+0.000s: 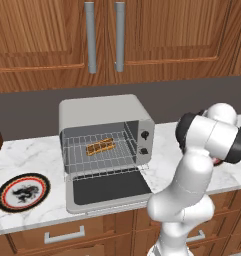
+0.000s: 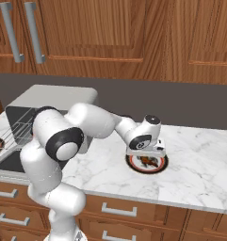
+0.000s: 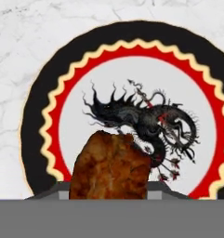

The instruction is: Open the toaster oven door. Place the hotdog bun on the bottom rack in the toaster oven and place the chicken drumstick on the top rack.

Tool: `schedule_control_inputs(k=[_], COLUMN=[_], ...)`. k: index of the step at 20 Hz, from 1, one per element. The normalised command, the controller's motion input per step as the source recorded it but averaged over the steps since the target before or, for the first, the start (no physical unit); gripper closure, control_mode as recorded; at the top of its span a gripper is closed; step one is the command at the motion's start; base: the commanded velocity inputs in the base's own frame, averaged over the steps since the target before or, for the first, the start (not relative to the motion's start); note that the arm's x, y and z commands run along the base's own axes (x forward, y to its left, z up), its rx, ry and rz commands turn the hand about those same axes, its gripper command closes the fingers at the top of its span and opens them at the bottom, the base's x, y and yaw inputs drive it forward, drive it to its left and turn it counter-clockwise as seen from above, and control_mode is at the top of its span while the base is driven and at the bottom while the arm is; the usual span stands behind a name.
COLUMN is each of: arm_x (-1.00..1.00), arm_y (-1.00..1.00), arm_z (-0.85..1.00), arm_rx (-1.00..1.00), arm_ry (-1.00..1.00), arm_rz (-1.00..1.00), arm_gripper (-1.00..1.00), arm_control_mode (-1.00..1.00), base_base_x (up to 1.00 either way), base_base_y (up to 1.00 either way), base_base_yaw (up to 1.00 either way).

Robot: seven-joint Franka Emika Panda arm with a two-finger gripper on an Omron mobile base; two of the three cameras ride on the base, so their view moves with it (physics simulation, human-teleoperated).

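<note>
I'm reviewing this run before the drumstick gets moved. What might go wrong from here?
The jaws seem to hold the lumpy reddish-brown chicken drumstick over the black-and-red dragon plate; how firmly is unclear, so it might slip during the swing.

The striped tan hotdog bun already lies on a wire rack in the light-grey toaster oven; a low entry might bump it.

The folded-down glass oven door juts out, so the arm might catch it.

Kitchen setting. Wooden wall cabinets (image 1: 142,35) with vertical grey bar handles (image 1: 90,37) hang above a dark grey backsplash (image 2: 181,103). A white marble counter (image 2: 199,174) tops wooden drawers (image 2: 119,209) fitted with horizontal grey pulls (image 1: 64,235). Lighting is even.
</note>
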Motion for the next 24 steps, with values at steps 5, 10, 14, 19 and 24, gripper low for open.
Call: schedule_control_inputs(k=[5,10,14,19,24], arm_x=[-0.41,-0.38,-0.43,-0.41,-0.34], arm_y=[0.08,0.08,0.11,0.19,0.26], arm_z=[0.36,0.39,0.37,0.36,0.39], arm_rx=[0.00,0.00,0.00,0.00,0.02], arm_ry=[0.00,0.00,0.00,0.00,0.00], arm_rz=[0.00,0.01,0.01,0.00,0.00], arm_gripper=[1.00,1.00,1.00,1.00,1.00], arm_control_mode=[-1.00,-1.00,-1.00,-1.00,-1.00], base_base_x=[0.00,0.00,0.00,0.00,0.00], base_base_y=[0.00,0.00,0.00,0.00,0.00], base_base_yaw=[0.00,0.00,0.00,0.00,0.00])
